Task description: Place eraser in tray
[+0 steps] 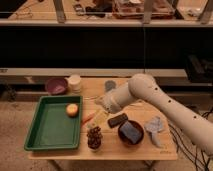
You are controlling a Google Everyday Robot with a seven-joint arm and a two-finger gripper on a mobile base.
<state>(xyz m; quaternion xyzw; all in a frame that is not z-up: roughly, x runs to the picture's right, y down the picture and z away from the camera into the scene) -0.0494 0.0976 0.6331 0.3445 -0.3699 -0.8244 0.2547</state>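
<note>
The eraser [117, 120], a small black block, lies flat on the wooden table just left of the dark bowl [131, 133]. The green tray [44, 131] sits at the table's left and holds a round orange fruit [73, 110] near its far right corner. My gripper [100, 117] hangs at the end of the white arm, high over the table between the tray's right rim and the eraser, a little to the eraser's left. It is not on the eraser.
An orange carrot [88, 118] lies beside the tray's right rim. A pine cone [94, 137] stands at the front. The dark bowl holds a blue-grey pad. A purple bowl [55, 85], white cup [75, 82], grey disc [110, 85] and grey cloth [154, 125] are also there.
</note>
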